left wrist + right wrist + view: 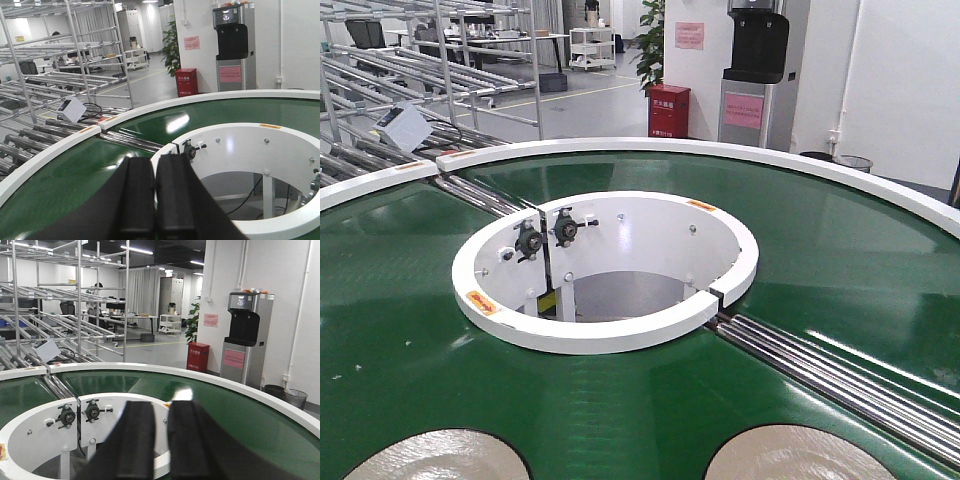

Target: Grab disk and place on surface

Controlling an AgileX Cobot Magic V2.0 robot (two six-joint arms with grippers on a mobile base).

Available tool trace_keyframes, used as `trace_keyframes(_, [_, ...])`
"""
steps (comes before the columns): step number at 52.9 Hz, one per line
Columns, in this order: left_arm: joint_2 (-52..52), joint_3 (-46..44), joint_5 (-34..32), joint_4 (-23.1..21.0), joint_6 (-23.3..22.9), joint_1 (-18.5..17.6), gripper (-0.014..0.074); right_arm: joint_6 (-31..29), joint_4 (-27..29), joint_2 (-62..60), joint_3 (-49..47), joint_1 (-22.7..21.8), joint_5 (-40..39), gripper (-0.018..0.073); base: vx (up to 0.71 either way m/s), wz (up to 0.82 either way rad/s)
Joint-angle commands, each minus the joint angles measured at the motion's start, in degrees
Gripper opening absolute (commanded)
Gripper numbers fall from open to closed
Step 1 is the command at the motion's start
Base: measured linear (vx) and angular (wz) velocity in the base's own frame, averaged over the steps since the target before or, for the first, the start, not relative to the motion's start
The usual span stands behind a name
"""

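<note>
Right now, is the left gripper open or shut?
About half open: in the left wrist view the left gripper has its two black fingers apart, nothing between them.

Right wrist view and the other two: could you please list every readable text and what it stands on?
No text is legible.
pink paper sign on the white wall: blurred.
pink label on the grey water dispenser: blurred.
white characters on the red floor cabinet: too small.
orange stickers on the white inner rim: too small.
</note>
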Motion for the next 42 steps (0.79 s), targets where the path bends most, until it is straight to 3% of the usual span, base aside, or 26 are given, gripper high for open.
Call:
trace_keyframes(1, [-0.2, -1.9, -4.4, -0.7, -0.6, -0.3, 0.0379, -0.6, -0.2, -0.4, -2.2, -0.2, -4.2, 0.0424, 0.0, 0.0])
trace_keyframes(11, [-0.2, -1.9, -4.9, -0.7, -0.6, -0.3, 0.0633, -0.5, 0.2, -0.4, -2.2, -0.2, -4.1, 0.0729, 0.0, 0.0])
trace_keyframes(16, [-0.2, -1.9, -4.9, -0.7, -0.6, -0.3, 0.067, -0.5, 0.2, -0.4, -2.2, -0.2, -4.1, 0.0728, 0.0, 0.0])
trace_keyframes(24, [-0.2, -2.0, -0.4, -0.7, -0.6, -0.3, 0.0659, 1.4, 2.7, -0.4, -2.5, -0.2, -1.5, 0.0706, 0.0, 0.0])
trace_keyframes(36, [5.3, -8.9, 19.1, -0.8, -0.6, -0.3, 0.0617, 2.0, 4.5, 6.5, -14.0, -0.2, 22.8, 0.0592, 0.0, 0.0])
trace_keyframes(39, [8.6, -12.0, 23.9, -2.9, -0.5, -0.3, 0.0598, 1.7, 7.0, 9.9, -17.5, -0.2, 27.1, 0.0564, 0.0, 0.0])
trace_keyframes(42, [12.3, -15.0, 28.6, -8.2, 0.7, -0.4, 0.0581, 0.6, 11.6, 13.8, -20.6, -0.2, 30.7, 0.0546, 0.0, 0.0])
